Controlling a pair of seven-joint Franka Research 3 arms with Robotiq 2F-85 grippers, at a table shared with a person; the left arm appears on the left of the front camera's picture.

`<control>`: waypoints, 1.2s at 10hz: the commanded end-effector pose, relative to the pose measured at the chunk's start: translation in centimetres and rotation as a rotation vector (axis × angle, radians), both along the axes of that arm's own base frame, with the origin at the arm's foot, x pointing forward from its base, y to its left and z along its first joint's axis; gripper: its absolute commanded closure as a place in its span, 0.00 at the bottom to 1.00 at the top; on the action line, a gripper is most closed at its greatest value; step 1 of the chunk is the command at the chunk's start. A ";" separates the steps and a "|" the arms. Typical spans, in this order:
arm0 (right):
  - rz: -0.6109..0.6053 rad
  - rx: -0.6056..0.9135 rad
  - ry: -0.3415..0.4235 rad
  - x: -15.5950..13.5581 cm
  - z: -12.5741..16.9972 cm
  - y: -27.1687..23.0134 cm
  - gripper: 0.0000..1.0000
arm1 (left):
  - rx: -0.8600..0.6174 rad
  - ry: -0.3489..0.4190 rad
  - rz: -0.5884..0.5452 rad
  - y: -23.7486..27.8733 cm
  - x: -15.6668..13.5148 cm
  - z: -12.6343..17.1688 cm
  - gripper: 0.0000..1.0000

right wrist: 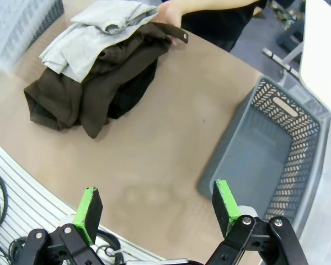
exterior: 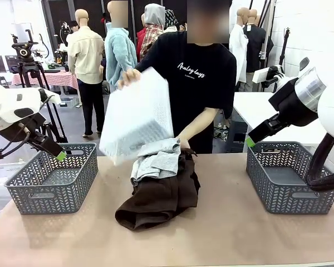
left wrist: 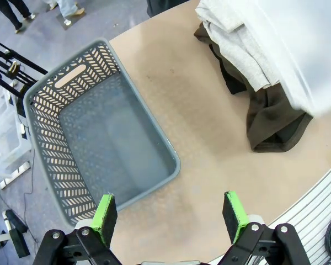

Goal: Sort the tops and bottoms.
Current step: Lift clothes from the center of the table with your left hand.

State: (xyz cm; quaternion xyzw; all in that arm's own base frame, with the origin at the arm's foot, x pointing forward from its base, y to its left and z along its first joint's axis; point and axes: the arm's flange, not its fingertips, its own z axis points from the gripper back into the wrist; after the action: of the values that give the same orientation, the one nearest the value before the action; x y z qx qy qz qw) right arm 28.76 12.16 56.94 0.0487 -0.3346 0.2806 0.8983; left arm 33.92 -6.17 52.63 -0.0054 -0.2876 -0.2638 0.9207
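Centrally, grey top [exterior: 156, 158] atop brown trousers [exterior: 161, 199], both lying lengthwise near-to-far, left pincer [left wrist: 169, 199] and right pincer [right wrist: 154, 190] agape.

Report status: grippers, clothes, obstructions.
Open, empty: left gripper, right gripper. Pile mid-table: grey top on brown trousers. In the way: person's hand, white basket over pile.

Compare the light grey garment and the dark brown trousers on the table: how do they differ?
Colour: the light grey garment is pale; the dark brown trousers are dark.
Position: the light grey garment lies on top, at the side of the person; the dark brown trousers lie beneath, spreading toward the near edge.
Both are crumpled in one heap in the middle of the table.
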 end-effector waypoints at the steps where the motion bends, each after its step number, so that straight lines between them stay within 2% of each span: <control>1: 0.001 -0.005 -0.006 0.3 -0.2 0.1 0.00 | 0.001 0.006 -0.005 0.1 -0.2 0.1 0.00; 12: 0.001 -0.005 -0.006 0.3 -0.2 0.1 0.00 | 0.001 0.006 -0.005 0.1 -0.2 0.1 0.00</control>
State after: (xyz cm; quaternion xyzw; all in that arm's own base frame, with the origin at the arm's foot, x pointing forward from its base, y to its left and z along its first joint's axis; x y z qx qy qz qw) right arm 28.76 12.16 56.94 0.0487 -0.3346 0.2806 0.8983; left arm 33.92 -6.17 52.63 -0.0054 -0.2876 -0.2638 0.9207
